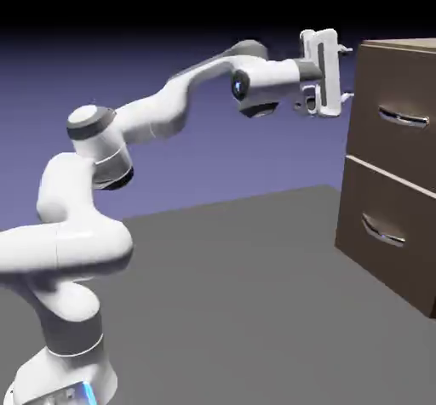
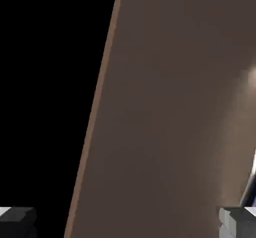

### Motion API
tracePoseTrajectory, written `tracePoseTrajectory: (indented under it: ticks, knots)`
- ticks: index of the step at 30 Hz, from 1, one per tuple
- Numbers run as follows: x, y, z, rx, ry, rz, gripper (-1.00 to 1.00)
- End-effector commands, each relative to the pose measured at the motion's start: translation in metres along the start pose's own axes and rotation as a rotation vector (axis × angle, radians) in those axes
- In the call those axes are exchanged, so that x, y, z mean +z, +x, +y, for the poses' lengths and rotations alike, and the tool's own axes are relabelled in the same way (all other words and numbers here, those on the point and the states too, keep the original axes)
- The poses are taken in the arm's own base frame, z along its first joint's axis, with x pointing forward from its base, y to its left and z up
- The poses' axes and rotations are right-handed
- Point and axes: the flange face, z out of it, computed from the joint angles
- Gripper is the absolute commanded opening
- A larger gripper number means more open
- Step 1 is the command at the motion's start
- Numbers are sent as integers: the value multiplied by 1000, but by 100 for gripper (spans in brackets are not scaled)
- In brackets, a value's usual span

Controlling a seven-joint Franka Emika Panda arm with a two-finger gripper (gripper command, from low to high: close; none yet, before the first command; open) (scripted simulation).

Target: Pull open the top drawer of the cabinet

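The arm (image 1: 128, 131) rises from its base at the exterior view's lower left, folds back at a low elbow, climbs to a grey-capped joint and then extends rightward and upward to a horizontal wrist. The gripper (image 1: 346, 74) is held level at the end of the wrist, its two fingers pointing right, one above the other, spread wide apart with nothing between them. In the hand view the two grey fingertips (image 2: 18, 221) sit at the bottom corners, far apart.
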Motion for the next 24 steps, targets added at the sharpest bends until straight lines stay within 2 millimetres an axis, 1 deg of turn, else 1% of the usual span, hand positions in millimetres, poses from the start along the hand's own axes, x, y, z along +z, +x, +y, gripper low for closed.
tracePoseTrajectory:
  ticks: [1,3,4,5,12,13,14,16,24]
  knots:
    - [11,15,9,32,-8,1,0]
    - [32,48,27,98,-24,4,0]
    - [39,59,32,121,-28,6,0]
    - [39,59,32,121,-28,6,0]
    - [89,59,34,121,-28,6,0]
    - [89,59,34,121,-28,6,-100]
    - [89,59,34,121,-28,6,-100]
    - [75,59,33,121,-28,6,-100]
    - [14,59,32,121,-28,6,-100]
